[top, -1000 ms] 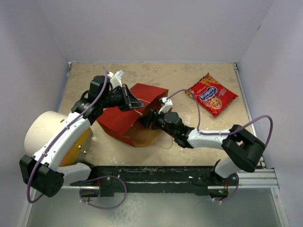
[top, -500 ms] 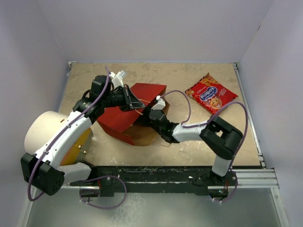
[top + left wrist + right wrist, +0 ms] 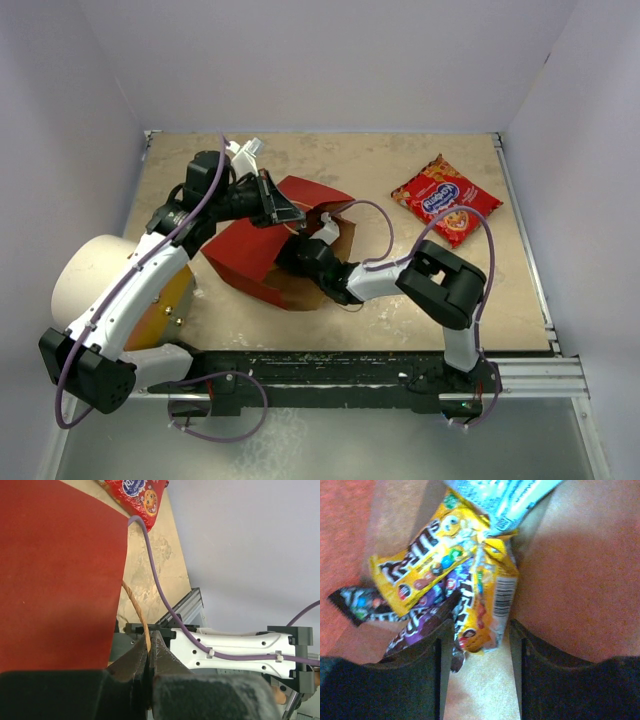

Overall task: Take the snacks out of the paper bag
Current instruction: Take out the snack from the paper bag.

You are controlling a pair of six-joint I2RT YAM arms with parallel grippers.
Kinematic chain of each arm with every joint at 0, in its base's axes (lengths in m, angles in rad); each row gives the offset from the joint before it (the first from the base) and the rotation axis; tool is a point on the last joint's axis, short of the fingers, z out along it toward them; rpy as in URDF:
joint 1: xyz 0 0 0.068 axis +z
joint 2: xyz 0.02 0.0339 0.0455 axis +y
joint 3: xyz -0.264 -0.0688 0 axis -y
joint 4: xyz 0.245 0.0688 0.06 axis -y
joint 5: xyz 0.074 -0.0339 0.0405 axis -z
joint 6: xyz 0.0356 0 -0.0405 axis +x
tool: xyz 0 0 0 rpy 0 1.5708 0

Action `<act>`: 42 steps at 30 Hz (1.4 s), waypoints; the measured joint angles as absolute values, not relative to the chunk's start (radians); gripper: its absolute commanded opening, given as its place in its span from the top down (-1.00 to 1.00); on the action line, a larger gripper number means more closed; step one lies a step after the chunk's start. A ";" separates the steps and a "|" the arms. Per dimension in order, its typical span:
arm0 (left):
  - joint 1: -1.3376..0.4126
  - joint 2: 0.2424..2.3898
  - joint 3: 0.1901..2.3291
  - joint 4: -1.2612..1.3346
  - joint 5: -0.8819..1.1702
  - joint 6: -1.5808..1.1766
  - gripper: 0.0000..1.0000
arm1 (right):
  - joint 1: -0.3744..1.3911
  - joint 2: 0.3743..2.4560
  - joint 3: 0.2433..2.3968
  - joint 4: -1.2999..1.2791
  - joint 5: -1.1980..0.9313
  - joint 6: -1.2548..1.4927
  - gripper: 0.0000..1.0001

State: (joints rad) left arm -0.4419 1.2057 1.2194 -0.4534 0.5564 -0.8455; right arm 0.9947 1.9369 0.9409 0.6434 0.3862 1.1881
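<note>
My left gripper (image 3: 149, 642) is pinched shut on the thin string handle (image 3: 134, 602) of the red-faced brown paper bag (image 3: 248, 255), which lies on its side on the bench (image 3: 400, 160). Inside it, my right gripper (image 3: 477, 647) stands open astride a yellow-orange shiny packet (image 3: 487, 607), with a purple packet (image 3: 420, 627) beside it. It has pushed deeper in than a second ago; the red cookie bag (image 3: 446, 200) lies unmoved, outside on the right.

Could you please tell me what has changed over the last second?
The right gripper pushed left, deeper into the bag, open, toward the packets; its elbow swung left. The left gripper stayed shut on the handle, and the cookie bag did not move.
</note>
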 measured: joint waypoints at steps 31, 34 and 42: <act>-0.442 1.187 1.218 -0.638 0.487 -0.799 1.00 | 0.994 2.057 1.152 0.553 0.398 1.165 0.81; -0.442 1.171 1.213 -0.658 0.461 -0.799 1.00 | 0.992 1.997 1.122 0.552 0.394 1.142 0.85; -0.442 1.151 1.213 -0.680 0.398 -0.794 1.00 | 0.992 1.827 0.981 0.564 0.387 1.091 0.98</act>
